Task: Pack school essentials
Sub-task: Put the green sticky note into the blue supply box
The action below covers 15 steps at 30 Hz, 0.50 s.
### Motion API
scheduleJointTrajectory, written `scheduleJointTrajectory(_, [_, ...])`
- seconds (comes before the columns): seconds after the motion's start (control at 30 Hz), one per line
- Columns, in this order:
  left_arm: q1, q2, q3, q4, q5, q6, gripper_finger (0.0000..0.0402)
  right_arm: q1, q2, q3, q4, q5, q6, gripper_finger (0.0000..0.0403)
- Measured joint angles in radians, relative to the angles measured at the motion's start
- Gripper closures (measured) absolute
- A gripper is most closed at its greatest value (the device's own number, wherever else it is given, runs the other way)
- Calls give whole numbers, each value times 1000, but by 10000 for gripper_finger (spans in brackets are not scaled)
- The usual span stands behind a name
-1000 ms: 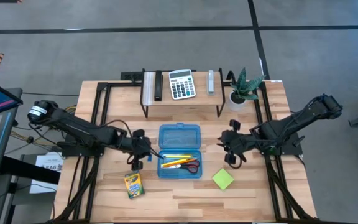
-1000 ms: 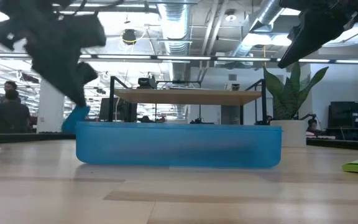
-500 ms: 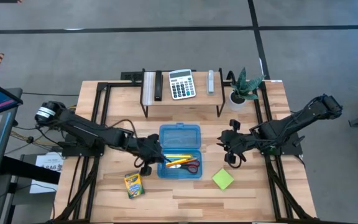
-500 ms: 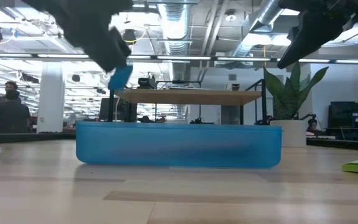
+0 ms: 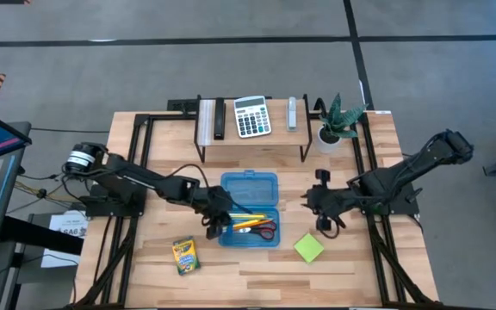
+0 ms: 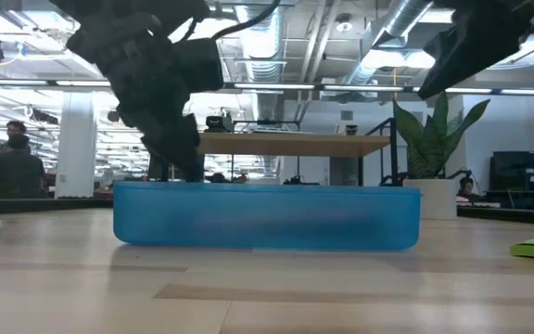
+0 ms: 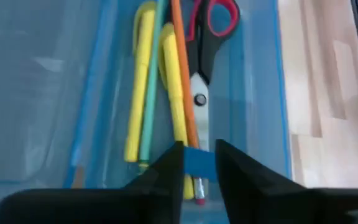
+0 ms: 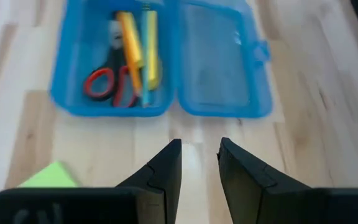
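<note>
Left gripper (image 7: 199, 163) is down at the left end of the open blue case (image 5: 250, 209), just left of centre in the high view, and there's a small blue eraser (image 7: 197, 160) pinched between its narrow-set fingers, right over the ends of the pencils. In the left wrist view the case tray holds yellow pencils (image 7: 137, 106), a thin green pen (image 7: 154, 68), an orange pencil and the red-handled scissors (image 7: 205, 43) lying side by side. From the low view the left arm dips behind the case's near wall on the left side of the frame.

Right gripper (image 5: 321, 211) hangs right of the case, fingers (image 8: 163, 168) parted and nothing between them, over bare wood. The green sticky pad (image 5: 309, 248) sits just below it in the high view, lower right of centre. Crayon box (image 5: 183, 256) lies lower left, apart from the case. Calculator (image 5: 251, 115) is on the rack at the top, with a plant (image 5: 337, 119) to its right.
</note>
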Motion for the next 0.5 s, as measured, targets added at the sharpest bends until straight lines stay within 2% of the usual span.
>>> scheduleJointTrajectory(0.13, [1, -39, 0, 0, -48, 17, 276, 62, 0, 0, 3, -12, -71, 276])
scheduleJointTrajectory(0.23, [-10, -79, 0, 12, -95, 39, 255, 127, 3, 0, 3, -43, -138, 276])
scheduleJointTrajectory(0.37, [-44, -116, 0, 99, -182, 92, 249, 230, 38, 0, 3, -57, -188, 276])
scheduleJointTrajectory(0.5, [-71, -121, 0, 230, -237, 124, 255, 310, 111, 0, 11, -56, -164, 274])
